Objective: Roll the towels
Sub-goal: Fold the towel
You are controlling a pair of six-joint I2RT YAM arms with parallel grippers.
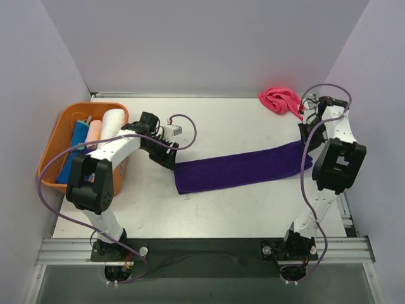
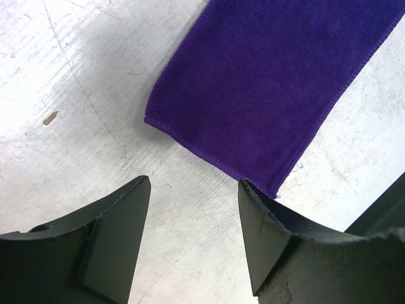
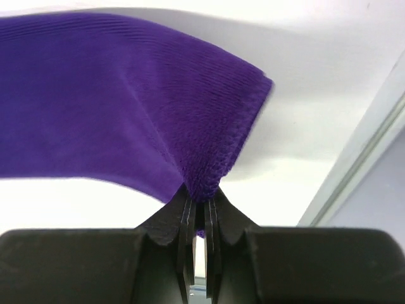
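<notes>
Pinching purple towel (image 1: 240,168) by its right end with right gripper (image 3: 197,197); hovering left gripper (image 2: 195,183) spread wide at left end.

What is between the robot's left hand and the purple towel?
Just bare table, seen best in the left wrist view. The open left hand sits right by the near corner of the purple towel.

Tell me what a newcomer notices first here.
A purple towel stretches across the table, its right end pinched in the shut right gripper, its left end before the open left gripper. An orange basket of rolled towels sits far left; a pink towel lies crumpled back right.
</notes>
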